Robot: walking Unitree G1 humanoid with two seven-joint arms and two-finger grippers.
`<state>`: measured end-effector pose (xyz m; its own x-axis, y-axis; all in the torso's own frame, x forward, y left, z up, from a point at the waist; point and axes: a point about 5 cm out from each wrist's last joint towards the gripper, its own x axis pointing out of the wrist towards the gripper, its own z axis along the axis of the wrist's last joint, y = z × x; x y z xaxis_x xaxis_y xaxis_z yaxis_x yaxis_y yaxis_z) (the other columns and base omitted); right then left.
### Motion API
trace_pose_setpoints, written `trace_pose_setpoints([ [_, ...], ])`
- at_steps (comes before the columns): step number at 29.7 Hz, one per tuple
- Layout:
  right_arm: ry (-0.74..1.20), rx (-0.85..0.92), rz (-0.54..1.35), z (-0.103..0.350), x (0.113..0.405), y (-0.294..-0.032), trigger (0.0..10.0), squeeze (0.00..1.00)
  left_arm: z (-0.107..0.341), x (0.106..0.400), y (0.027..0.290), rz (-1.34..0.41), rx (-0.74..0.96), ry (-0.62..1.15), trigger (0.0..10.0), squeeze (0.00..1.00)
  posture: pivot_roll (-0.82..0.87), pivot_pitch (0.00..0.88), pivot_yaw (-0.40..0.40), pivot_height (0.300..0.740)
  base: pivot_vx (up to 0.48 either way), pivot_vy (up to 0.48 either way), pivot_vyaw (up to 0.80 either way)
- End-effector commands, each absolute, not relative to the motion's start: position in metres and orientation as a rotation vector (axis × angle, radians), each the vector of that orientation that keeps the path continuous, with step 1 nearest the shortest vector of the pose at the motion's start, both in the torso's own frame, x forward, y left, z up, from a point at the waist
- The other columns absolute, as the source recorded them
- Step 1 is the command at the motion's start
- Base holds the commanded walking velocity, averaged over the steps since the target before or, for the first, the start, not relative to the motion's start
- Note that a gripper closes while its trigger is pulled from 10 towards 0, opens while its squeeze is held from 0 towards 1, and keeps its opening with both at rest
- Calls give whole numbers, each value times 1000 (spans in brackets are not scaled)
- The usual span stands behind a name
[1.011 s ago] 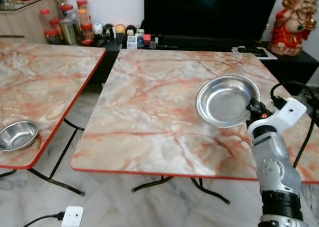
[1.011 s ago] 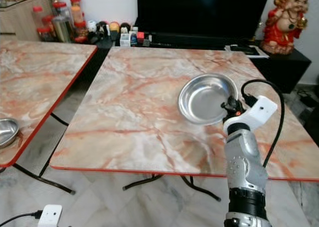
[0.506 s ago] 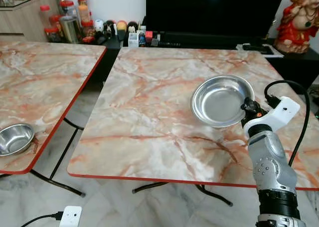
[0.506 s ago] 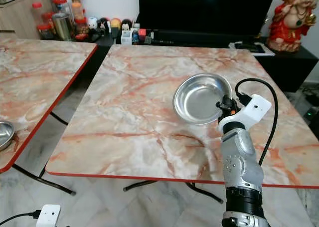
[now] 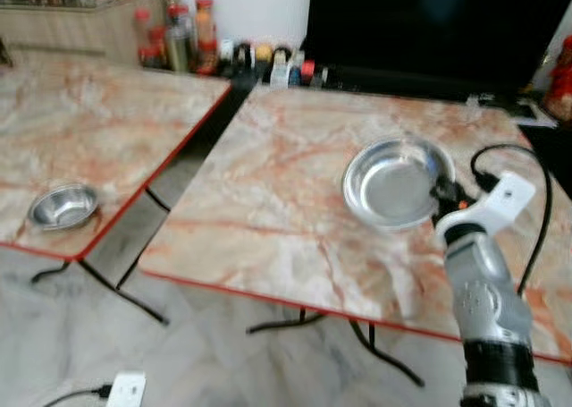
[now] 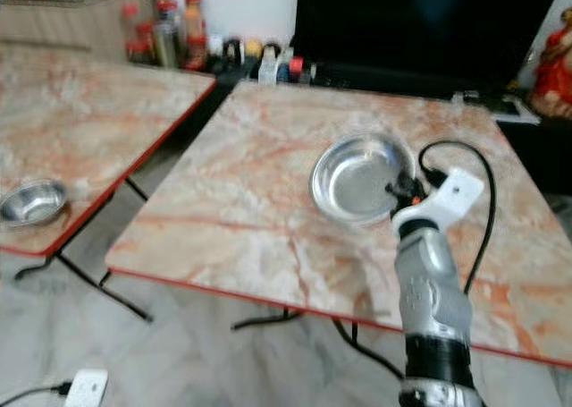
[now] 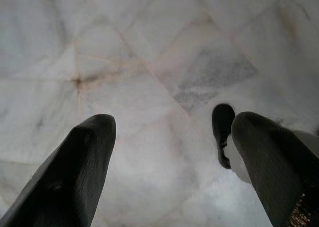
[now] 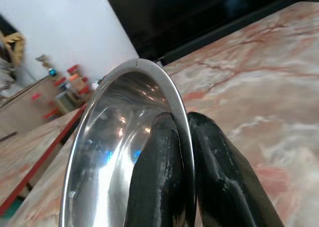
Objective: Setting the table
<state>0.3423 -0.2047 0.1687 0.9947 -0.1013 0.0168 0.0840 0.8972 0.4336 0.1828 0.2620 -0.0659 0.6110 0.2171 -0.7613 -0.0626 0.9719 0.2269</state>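
pinching the right rim of the steel bowl (image 5: 398,182), the right gripper (image 5: 443,192) holds it over the right part of the marble table (image 5: 286,192), 1 finger inside the rim and 1 outside, a grip that keeps it tilted. whether it touches the tabletop is hard to tell through the blur. the left gripper (image 7: 169,162) hangs idle over the floor, fingers spread wide. a small bowl (image 5: 63,207) sits on the other table (image 5: 89,130).
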Motion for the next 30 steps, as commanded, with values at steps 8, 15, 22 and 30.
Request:
trace_pose_setpoints([
  [8,-30,435,-82,172,342,-207,10000,0,-69,181,257,155,177,914,10000,0,-14,76,-47,740,243,-299,107],
  [15,6,421,3,169,341,-197,10000,0,-69,181,256,153,174,913,10000,0,-16,80,-50,740,34,0,0],
  [22,79,420,142,162,338,-182,10000,0,-69,181,256,153,164,913,10000,0,-20,80,-53,740,0,0,0],
  [30,164,420,307,155,328,-162,10000,0,-69,181,255,149,161,913,10000,0,-24,80,-57,740,0,0,0],
])
